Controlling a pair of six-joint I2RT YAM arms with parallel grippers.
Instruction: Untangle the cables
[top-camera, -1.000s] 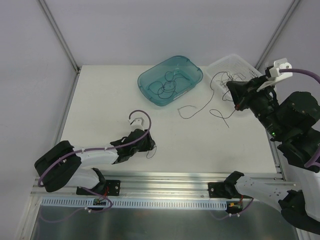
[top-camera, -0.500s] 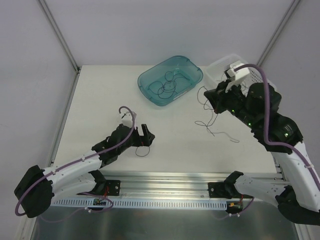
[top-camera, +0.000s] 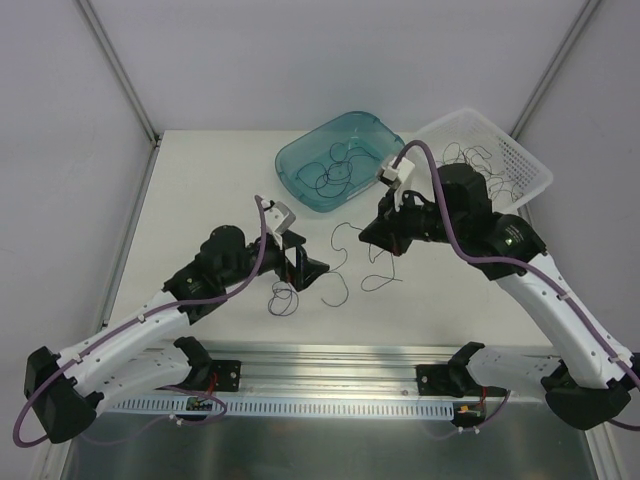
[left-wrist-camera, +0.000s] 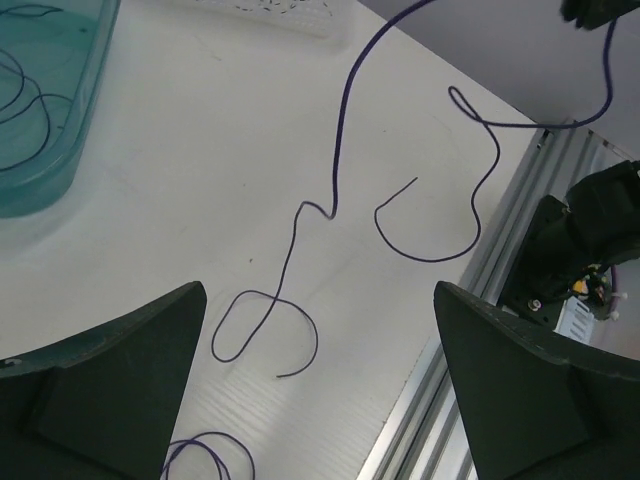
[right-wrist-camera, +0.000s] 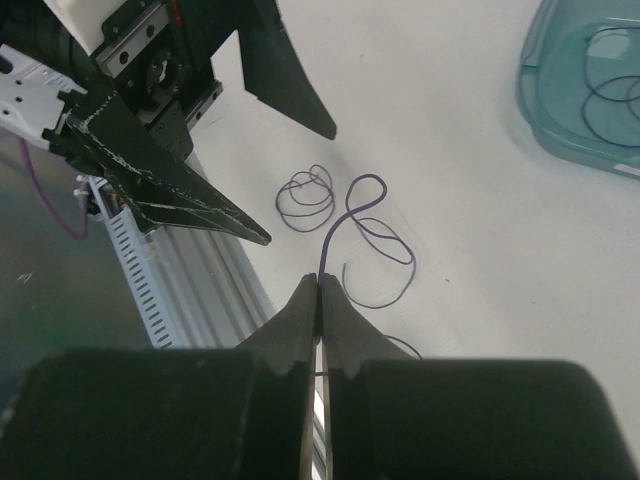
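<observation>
My left gripper (top-camera: 305, 262) is spread fully wide and holds nothing. It hovers over the middle of the table (top-camera: 200, 190). My right gripper (right-wrist-camera: 318, 285) is closed tight, pinching one thin purple cable (left-wrist-camera: 340, 130) at its tips. This cable trails down onto the middle of the table, between both grippers. A small coil (top-camera: 282, 301) lies by the front edge. More cables (top-camera: 335, 172) lie in the teal tub (top-camera: 392, 140) and the white basket (top-camera: 525, 170) along the back edge.
</observation>
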